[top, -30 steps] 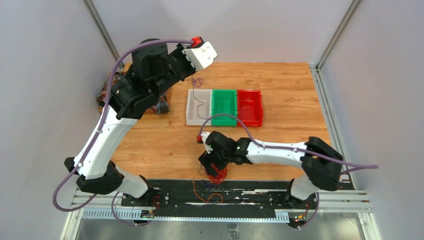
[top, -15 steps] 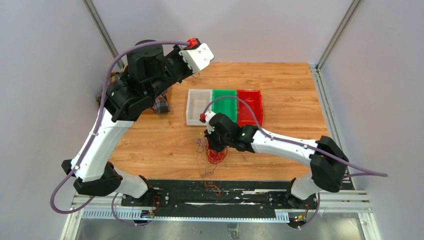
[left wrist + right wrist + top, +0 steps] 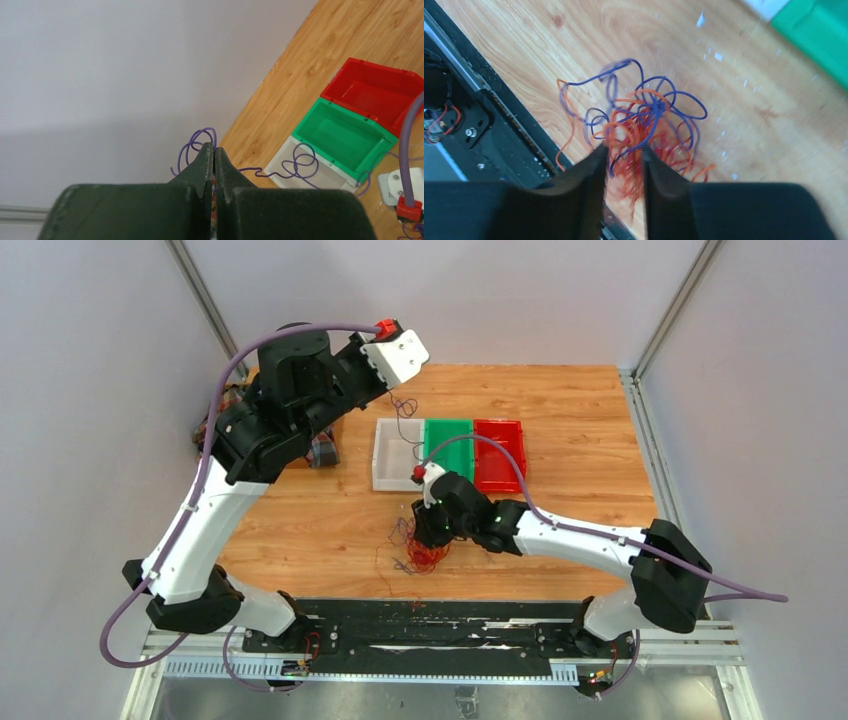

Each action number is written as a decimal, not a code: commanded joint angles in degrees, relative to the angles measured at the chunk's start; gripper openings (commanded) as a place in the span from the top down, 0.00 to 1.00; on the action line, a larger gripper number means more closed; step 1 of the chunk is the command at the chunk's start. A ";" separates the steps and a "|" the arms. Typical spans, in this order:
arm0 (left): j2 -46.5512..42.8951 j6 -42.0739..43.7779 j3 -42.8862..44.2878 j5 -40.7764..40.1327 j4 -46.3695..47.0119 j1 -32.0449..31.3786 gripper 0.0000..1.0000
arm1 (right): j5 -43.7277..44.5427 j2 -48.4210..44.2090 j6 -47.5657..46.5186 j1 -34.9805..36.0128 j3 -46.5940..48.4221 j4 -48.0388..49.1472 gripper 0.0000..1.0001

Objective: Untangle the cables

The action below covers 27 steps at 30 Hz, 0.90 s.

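Observation:
The cables are a clump (image 3: 428,556) of thin red, orange and purple wires on the wood near the front edge. My right gripper (image 3: 428,538) stands over it. In the right wrist view the fingers (image 3: 624,150) are narrowly apart with wires of the clump (image 3: 644,115) loose below them. My left gripper (image 3: 388,390) is raised at the back left. It is shut (image 3: 214,148) on one purple cable (image 3: 300,160), which loops above the fingertips and hangs down (image 3: 403,418) over the white bin.
A white bin (image 3: 385,465), green bin (image 3: 448,480) and red bin (image 3: 500,483) stand in a row at mid table. The black base rail (image 3: 450,625) runs along the near edge. A dark object (image 3: 322,452) and wire clutter (image 3: 215,420) sit at the left.
My right gripper has moved from the near edge toward the bins, taking the clump with it. My left gripper stayed high; the purple cable again hangs over the white bin.

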 commanded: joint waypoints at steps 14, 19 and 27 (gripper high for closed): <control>3.00 -9.66 -5.78 6.42 1.04 0.21 1.00 | 0.43 -22.87 3.60 -16.21 -8.90 0.86 0.29; 4.73 -7.87 -10.28 3.33 4.94 0.42 1.00 | 1.54 -26.80 4.89 -21.74 -11.24 -0.21 0.33; 7.23 -5.96 -11.56 1.87 7.96 3.70 1.00 | 3.94 -27.88 5.45 -23.45 -12.84 -1.43 0.38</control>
